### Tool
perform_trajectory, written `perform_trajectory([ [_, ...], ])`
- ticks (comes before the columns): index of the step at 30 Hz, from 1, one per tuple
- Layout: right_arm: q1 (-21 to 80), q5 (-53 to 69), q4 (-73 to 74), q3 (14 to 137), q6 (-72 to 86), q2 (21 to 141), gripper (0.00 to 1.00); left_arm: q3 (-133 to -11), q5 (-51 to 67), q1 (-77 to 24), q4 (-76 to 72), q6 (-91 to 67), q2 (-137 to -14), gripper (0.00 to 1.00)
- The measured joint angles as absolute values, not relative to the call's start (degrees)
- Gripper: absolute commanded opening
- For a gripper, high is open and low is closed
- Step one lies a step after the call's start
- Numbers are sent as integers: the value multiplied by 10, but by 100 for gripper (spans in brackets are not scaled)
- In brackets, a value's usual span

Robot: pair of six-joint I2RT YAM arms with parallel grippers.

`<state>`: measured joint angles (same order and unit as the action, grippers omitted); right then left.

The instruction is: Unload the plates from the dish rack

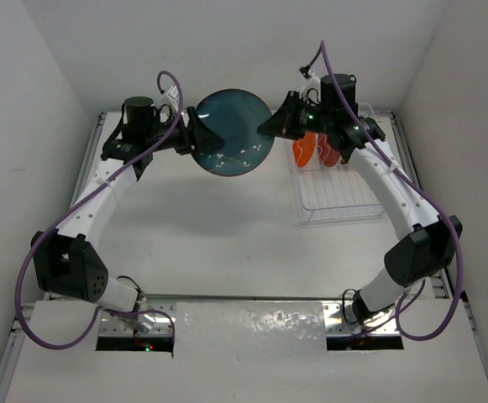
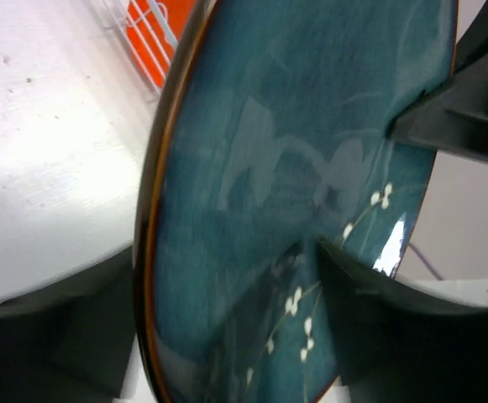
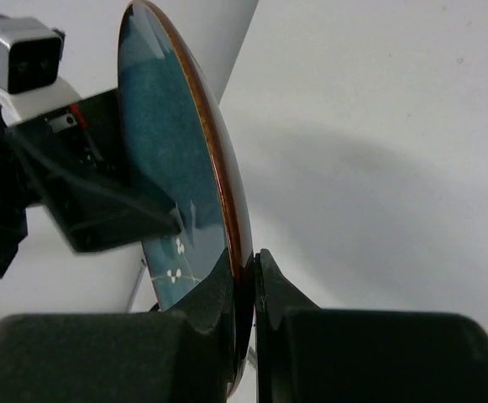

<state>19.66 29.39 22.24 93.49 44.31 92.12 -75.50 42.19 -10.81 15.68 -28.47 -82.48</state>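
The large teal plate (image 1: 231, 130) hangs upright in the air at the back middle of the table, between the two arms. My right gripper (image 1: 270, 124) is shut on its right rim; in the right wrist view its jaws (image 3: 248, 260) pinch the brown edge of the plate (image 3: 164, 126). My left gripper (image 1: 200, 134) is at the plate's left rim. In the left wrist view its fingers (image 2: 227, 252) stand wide apart on either side of the plate (image 2: 294, 168). The white dish rack (image 1: 336, 197) stands at the right with an orange plate (image 1: 304, 149) and a red plate (image 1: 332, 155) at its far end.
The rack's wire and an orange plate (image 2: 147, 25) show at the top of the left wrist view. White walls close in the table on the left, back and right. The plate casts a shadow on the tabletop (image 1: 210, 227) below it.
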Motion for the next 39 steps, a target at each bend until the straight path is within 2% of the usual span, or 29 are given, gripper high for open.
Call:
perform_trajectory([
  [2,199,300,224,930,444,922,0,-765,420,-107,162,-287,-832,31],
  [4,199,295,227,924,437,924,0,-771,428,-104,165,-296,-835,8],
  [6,192,298,223,923,436,930,0,-775,449,-98,162,-315,-835,0],
  [7,189,304,219,923,436,933,0,-777,460,-95,159,-328,-835,0],
  [8,188,307,215,922,436,936,9,-777,464,-90,154,-336,-834,0],
  [10,188,307,208,919,437,936,21,-774,465,-83,146,-349,-834,0],
  [12,190,298,202,914,440,939,42,-757,465,-79,123,-362,-831,0],
  [14,193,294,192,908,443,946,54,-725,454,-68,95,-376,-825,0],
  [15,192,294,186,904,445,949,71,-708,448,-59,81,-385,-824,0],
  [16,190,293,179,900,449,952,78,-688,439,-46,68,-397,-825,0],
  [17,187,291,175,897,453,954,90,-673,424,-32,60,-408,-830,0],
  [18,182,289,172,896,455,959,99,-664,409,-22,53,-415,-839,0],
  [22,153,257,185,898,447,980,99,-656,341,10,25,-434,-898,0],
  [25,130,194,252,908,417,987,99,-671,307,23,8,-432,-967,0],
  [32,116,3,425,1070,292,1017,99,-761,268,57,1,-429,-1190,0],
  [34,118,-57,454,1112,255,1023,98,-793,290,68,9,-439,-1230,0],
  [36,120,-116,476,1149,216,1035,97,-832,300,73,19,-436,-1251,9],
  [37,120,-141,483,1165,200,1045,97,-847,295,73,20,-434,-1258,17],
  [38,121,-171,492,1187,180,1061,96,-862,287,73,22,-433,-1265,35],
  [39,120,-199,494,1203,163,1079,94,-878,285,73,24,-429,-1272,43],
])
